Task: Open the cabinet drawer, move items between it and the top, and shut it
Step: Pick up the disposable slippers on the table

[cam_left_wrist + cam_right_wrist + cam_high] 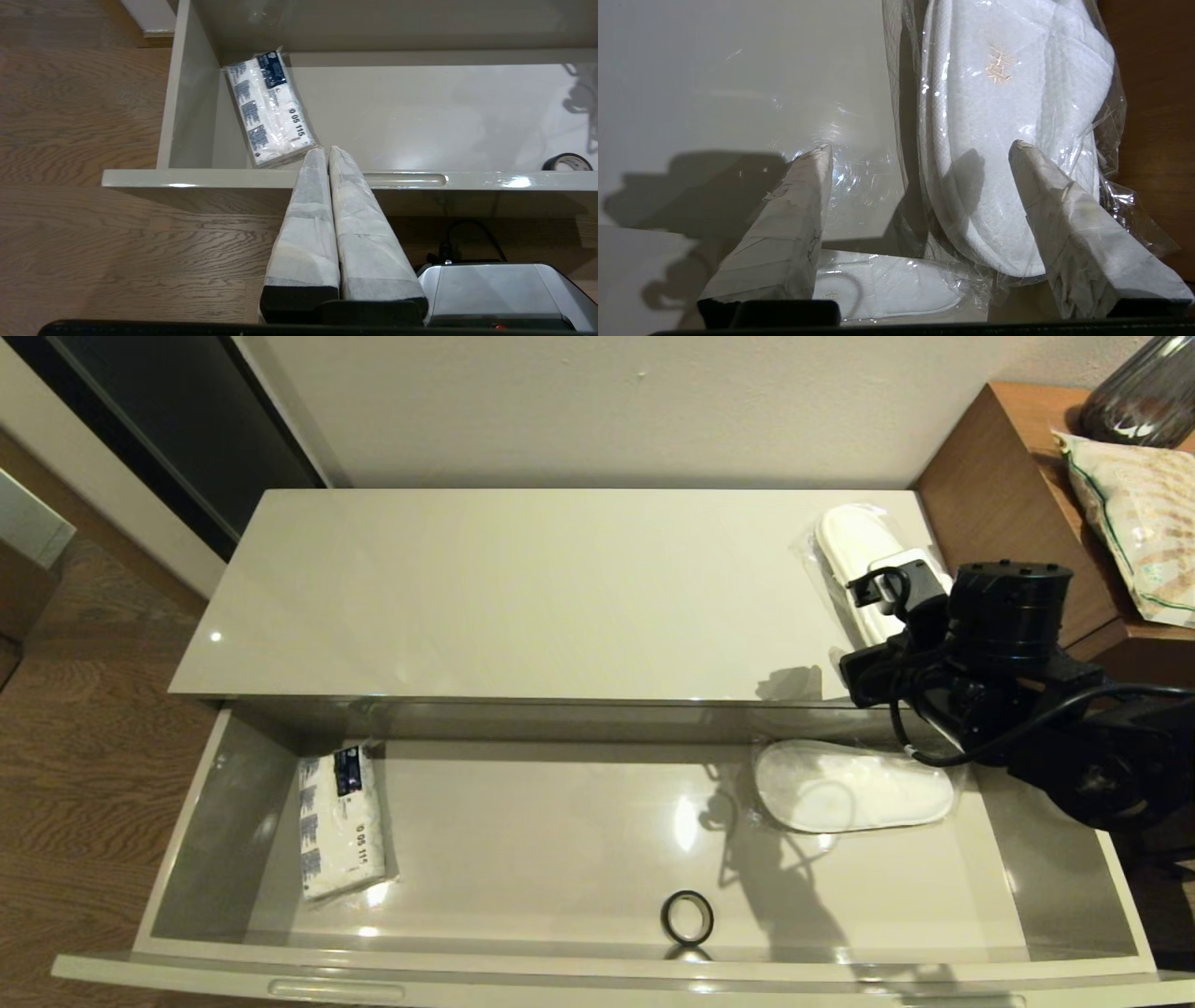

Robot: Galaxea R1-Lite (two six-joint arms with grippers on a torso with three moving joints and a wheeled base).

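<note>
The cabinet drawer (597,963) stands pulled out wide below the cream top (523,597). Inside it lie the tissue pack (341,821) at the left, the black ring (687,917) near the front and one wrapped slipper pack (850,789) at the right. A second wrapped slipper pack (854,546) rests on the top's right end. My right gripper (920,147) hangs open over the near end of that pack (1008,116), holding nothing. My left gripper (325,150) is shut and empty, just outside the drawer front (233,178), near the tissue pack (268,107).
A taller brown wooden table (999,476) adjoins the cabinet's right end, carrying a green-trimmed patterned bag (1139,523) and a dark ribbed vase (1139,392). Wood floor (84,709) lies to the left. A wall runs behind the top.
</note>
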